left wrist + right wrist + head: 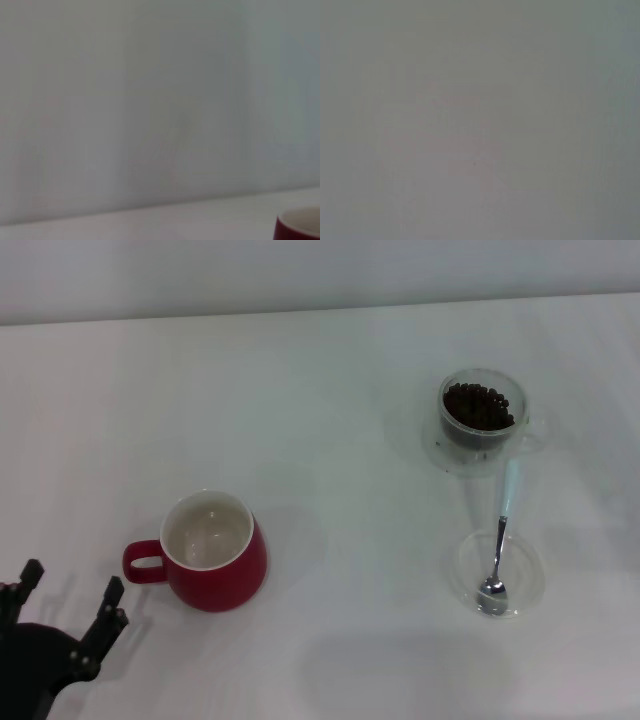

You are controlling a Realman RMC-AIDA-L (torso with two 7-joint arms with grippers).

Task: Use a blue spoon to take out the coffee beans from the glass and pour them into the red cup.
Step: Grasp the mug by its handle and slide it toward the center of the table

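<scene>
The red cup (212,552) stands left of centre on the white table, its handle pointing left, its white inside empty. Its rim also shows in the left wrist view (300,225). The glass (482,420) stands at the far right, filled with coffee beans (479,405). The blue spoon (500,545) lies nearer than the glass, its metal bowl resting in a flat clear dish (500,572) and its pale handle pointing toward the glass. My left gripper (68,598) is open and empty at the near left, just left of the cup's handle. My right gripper is out of view.
The white table (330,390) runs back to a pale wall. The right wrist view shows only a blank grey surface.
</scene>
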